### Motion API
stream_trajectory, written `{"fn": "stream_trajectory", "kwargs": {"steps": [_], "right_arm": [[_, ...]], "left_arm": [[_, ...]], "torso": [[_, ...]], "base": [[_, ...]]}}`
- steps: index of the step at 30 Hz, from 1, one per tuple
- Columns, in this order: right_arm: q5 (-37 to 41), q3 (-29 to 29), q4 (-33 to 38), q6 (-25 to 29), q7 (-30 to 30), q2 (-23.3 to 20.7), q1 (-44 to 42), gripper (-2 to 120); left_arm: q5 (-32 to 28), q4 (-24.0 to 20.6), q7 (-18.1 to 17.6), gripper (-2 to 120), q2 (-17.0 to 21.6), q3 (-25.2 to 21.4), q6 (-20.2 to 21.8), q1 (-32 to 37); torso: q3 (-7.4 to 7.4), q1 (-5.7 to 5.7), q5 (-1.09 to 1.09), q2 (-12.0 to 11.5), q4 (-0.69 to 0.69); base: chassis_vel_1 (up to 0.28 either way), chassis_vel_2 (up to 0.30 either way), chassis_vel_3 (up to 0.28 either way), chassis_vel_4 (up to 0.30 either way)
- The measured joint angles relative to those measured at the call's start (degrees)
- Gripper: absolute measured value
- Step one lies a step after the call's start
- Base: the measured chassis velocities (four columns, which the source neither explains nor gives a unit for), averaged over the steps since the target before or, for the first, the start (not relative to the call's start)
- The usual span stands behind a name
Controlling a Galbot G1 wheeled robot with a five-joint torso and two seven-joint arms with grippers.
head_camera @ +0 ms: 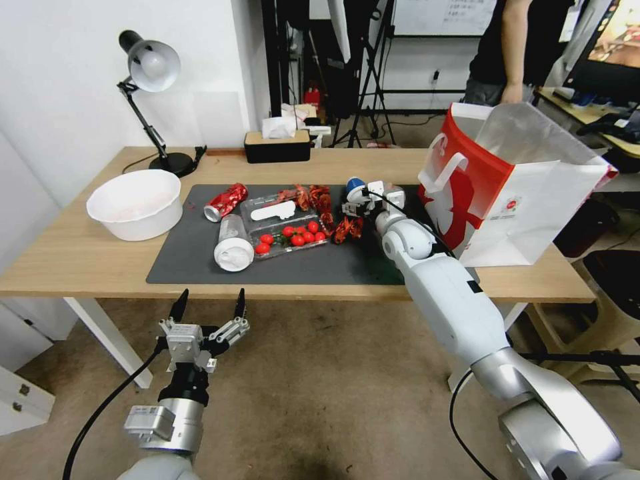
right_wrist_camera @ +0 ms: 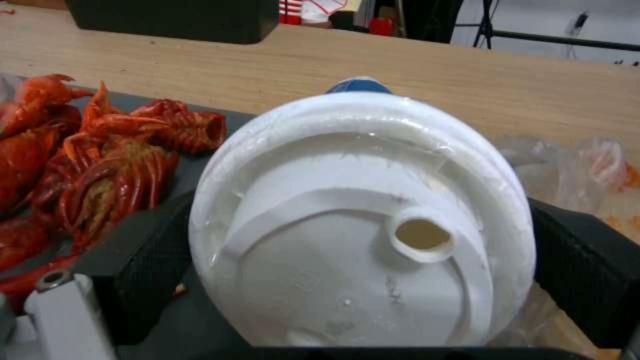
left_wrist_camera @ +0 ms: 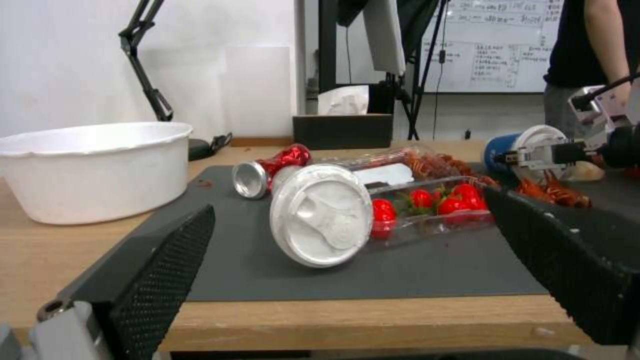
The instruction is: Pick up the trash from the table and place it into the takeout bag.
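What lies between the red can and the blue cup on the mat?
In the head view, a clear tray of tomatoes and crayfish shells lie between the red can and the blue cup.

Right gripper (head_camera: pixel 357 200) outstretched — jaws open around the blue cup; left gripper (head_camera: pixel 208 303) in front of the table, jaws spread.

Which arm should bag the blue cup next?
Right. Its end effector already brackets the blue cup, fingers on either side, near the takeout bag. The left end effector hangs open in front of the table edge.
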Motion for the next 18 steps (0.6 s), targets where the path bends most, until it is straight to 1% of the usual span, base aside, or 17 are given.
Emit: {"fn": "stream_trajectory", "kwargs": {"steps": [15, 16, 17, 18], "right_arm": [[0.09, 0.43, -0.37, 0.14, -0.21, -0.09, -0.24, 100], [0.09, 0.44, -0.36, 0.14, -0.22, -0.08, -0.25, 99], [0.1, 0.45, -0.35, 0.16, -0.24, -0.06, -0.37, 92], [0.1, 0.46, -0.31, 0.24, -0.25, -0.05, -0.48, 89]], "left_arm": [[0.22, -0.26, -0.05, 100, 0.1, 0.41, -0.05, 0.43], [0.22, -0.28, -0.05, 100, 0.11, 0.41, -0.06, 0.45], [0.22, -0.38, -0.05, 100, 0.15, 0.42, -0.07, 0.46], [0.22, -0.4, -0.05, 100, 0.18, 0.41, -0.08, 0.46]], "torso": [[0.0, 0.0, 0.0, 0.0, 0.0], [0.0, 0.0, 0.0, 0.0, 0.0], [0.0, 0.0, 0.0, 0.0, 0.0], [0.0, 0.0, 0.01, 0.0, 0.0]], "base": [[0.0, 0.0, 0.0, 0.0], [0.0, 0.0, 0.0, 0.0], [0.0, 0.0, 0.0, 0.0], [0.0, 0.0, 0.0, 0.0]]}}
